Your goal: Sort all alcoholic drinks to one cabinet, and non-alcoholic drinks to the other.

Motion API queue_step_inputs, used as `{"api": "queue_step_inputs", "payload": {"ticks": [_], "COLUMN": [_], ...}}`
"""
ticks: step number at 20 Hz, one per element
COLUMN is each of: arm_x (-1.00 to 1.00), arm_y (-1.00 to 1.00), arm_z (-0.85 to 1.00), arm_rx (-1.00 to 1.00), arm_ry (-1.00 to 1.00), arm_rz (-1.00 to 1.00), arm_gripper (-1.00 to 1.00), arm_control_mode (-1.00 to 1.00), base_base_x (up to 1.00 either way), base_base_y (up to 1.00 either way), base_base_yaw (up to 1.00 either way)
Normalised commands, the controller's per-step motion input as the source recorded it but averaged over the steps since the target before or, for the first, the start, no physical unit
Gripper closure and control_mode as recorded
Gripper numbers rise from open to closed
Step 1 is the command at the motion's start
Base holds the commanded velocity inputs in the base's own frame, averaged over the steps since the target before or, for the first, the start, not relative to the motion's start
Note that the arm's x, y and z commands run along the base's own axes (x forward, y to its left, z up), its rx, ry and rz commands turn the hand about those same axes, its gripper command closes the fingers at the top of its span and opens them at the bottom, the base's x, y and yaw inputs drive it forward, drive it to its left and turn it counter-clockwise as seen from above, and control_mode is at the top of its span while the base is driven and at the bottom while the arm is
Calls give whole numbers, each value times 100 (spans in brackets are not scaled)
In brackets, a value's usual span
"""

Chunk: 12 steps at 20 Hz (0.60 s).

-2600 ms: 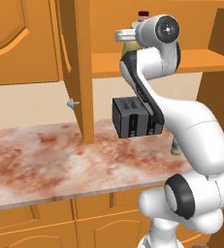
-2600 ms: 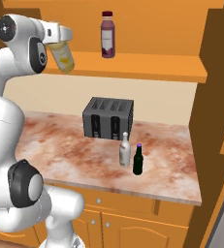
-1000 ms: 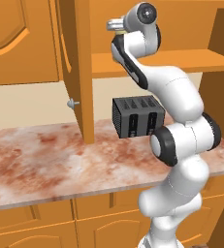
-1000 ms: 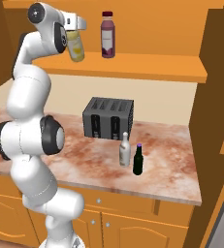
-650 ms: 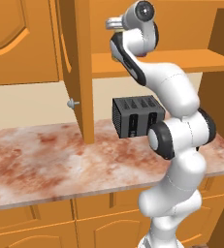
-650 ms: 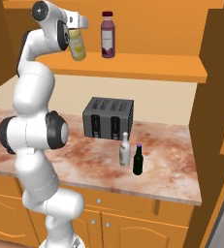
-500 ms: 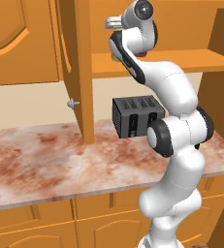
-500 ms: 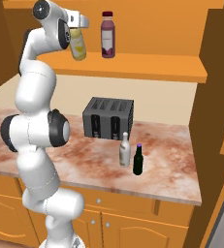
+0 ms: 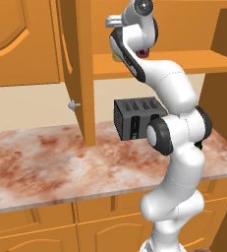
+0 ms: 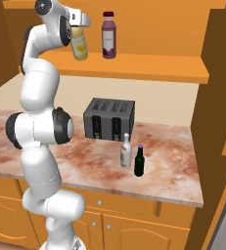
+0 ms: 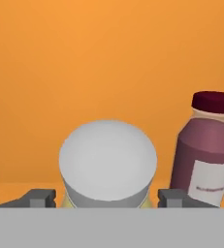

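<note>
Yellow bottle, left base view: yellow bottle (image 9: pixel 117 55) is peeking out as a pale sliver behind the arm, at the front edge of the open cabinet's shelf (image 9: pixel 193 61); the toaster (image 9: pixel 134 118) is standing on the counter (image 9: pixel 46 162) below, toward its back edge.
Cabinet, left base view: its door (image 9: pixel 78 69) is hanging open left of the shelf.
Shelf contents, right base view: the purple bottle (image 10: pixel 109 35) is standing upright on the shelf near its middle; the yellow bottle (image 10: pixel 79 44) is sitting just left of it, tilted, its base near the shelf's front edge; contact with the shelf is unclear.
Gripper, right base view: the gripper (image 10: pixel 79 24) is sitting at the yellow bottle's top.
Counter contents, right base view: the pale glass bottle (image 10: pixel 126 151) and the dark glass bottle (image 10: pixel 140 160) are standing side by side in front of the toaster, toward the counter's front right part.
Fingers, hand view: the fingertips (image 11: pixel 38 197) are standing apart on either side of the yellow bottle's white cap (image 11: pixel 108 161), small gaps showing, so a grip is not certain.
Neighbour, hand view: the purple bottle (image 11: pixel 205 150) is standing right of the cap, against the cabinet's back wall.
</note>
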Motion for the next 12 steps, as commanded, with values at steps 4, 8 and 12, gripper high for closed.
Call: {"api": "queue_step_inputs", "payload": {"ticks": [4,8,12], "arm_x": [28,15,5], "arm_y": [0,0,0], "arm_z": [-40,-48,-44], "arm_rx": [0,0,0], "arm_ry": [-7,-10,-11], "arm_rz": [1,1,2], "arm_gripper": [-100,-100,-100], "arm_control_mode": [-100,-100,-100], "base_base_x": [0,0,0], "base_base_y": [0,0,0], "base_base_yaw": [0,0,0]}}
